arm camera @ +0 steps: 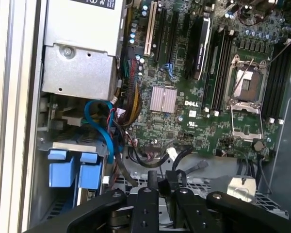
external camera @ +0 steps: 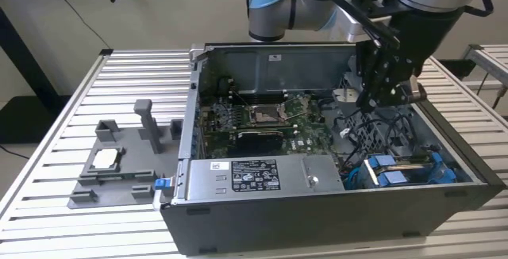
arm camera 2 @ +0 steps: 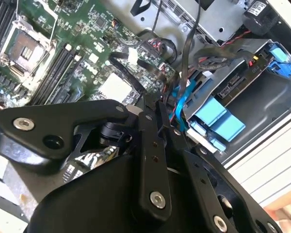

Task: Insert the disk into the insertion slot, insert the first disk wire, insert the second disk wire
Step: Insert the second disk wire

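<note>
**Case** [external camera: 317,223]: open, on the slatted counter [external camera: 135,80]. It is the landmark for every place below.

**Disk** [external camera: 406,173]: blue carrier tabs show inside the slot [external camera: 443,167], at the case's near corner on the exterior view's right. Judged seated, so the first step is done.

**Blue wire** [arm camera: 104,133], **black wire bundle** [arm camera: 150,160]: both lie loose inside the case, between the slot and the motherboard [external camera: 270,122]. Neither can be seen plugged into the disk, whose connector end is partly hidden.

**Pincer** [external camera: 376,106]: inside the case, over the black wire bundle and right beside the grey box [external camera: 254,175]. A black wire crosses right at its tip. The pincer is nearly together; whether it is clamped on that wire cannot be told.

**Step in hand (judged):** first disk wire, at the stage of getting hold of its plug.

**Next move calls for (judged):**
- A firm hold on the plug itself, not the cord.
- The plug squared to the disk's connector end.
- Slack kept clear of the neighbouring wires.

**Tray** [external camera: 119,175]: on the counter outside the case, not in play.
</note>
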Available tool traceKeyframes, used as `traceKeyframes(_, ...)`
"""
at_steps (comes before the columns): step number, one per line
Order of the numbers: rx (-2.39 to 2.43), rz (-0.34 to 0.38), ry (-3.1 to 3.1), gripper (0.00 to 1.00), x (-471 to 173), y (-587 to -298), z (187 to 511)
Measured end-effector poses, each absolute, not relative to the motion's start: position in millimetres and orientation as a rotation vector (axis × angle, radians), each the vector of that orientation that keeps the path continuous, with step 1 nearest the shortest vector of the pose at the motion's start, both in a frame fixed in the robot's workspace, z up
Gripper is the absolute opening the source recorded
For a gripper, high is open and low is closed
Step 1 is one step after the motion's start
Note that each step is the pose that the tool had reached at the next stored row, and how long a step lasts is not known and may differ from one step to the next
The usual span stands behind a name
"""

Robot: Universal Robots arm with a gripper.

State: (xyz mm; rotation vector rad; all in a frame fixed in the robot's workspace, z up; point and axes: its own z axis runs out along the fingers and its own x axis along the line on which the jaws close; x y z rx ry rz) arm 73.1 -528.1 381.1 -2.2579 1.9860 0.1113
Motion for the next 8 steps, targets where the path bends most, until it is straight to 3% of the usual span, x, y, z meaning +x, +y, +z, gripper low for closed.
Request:
traceKeyframes(1, -2.258, 0.111, 1.986, 0.17, 73.1, -528.1, 380.5)
traceKeyframes(8, -2.259, 0.117, 1.989, 0.15, 74.6, -529.3, 379.8)
